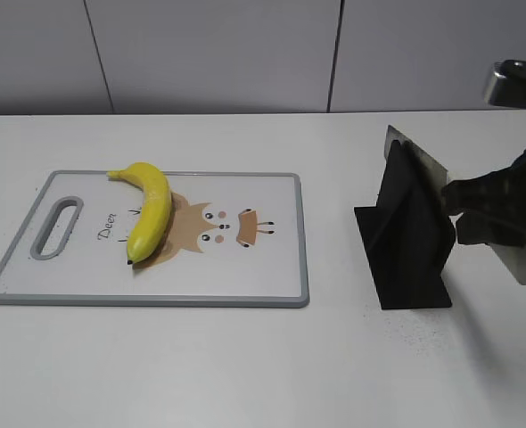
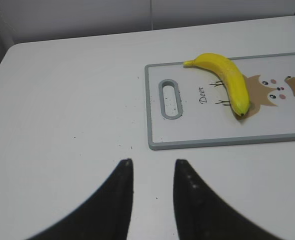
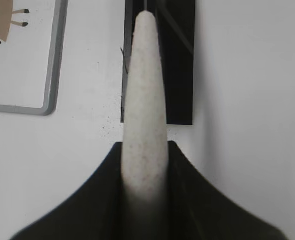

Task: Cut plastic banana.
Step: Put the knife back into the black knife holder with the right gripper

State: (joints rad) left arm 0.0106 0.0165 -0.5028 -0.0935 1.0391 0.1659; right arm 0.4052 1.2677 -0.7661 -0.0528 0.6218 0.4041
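Looking along the desk (image 1: pixel 245 374) in the exterior view, the right gripper (image 1: pixel 464 201) is closed on the pale handle of a knife (image 1: pixel 419 160) whose blade leans in a black stand (image 1: pixel 406 250). The plastic banana (image 1: pixel 149 209) lies well off to that gripper's left, on a cutting board (image 1: pixel 272 276) with a deer picture, curved, stem toward the far edge.

From the left wrist view, the left gripper (image 2: pixel 152 172) hangs over bare desk, fingers partly apart and holding nothing. Ahead and to its right sits the board, the banana resting beside the handle slot.

From the right wrist view, the speckled white handle (image 3: pixel 143 115) runs straight out between the two dark fingers (image 3: pixel 102 200), which press both its sides; the stand lies directly beyond, the board's corner to the upper left.

To do this step well, I judge the knife should be eased down along the stand's slope and let go once the blade is settled, without dragging the stand.
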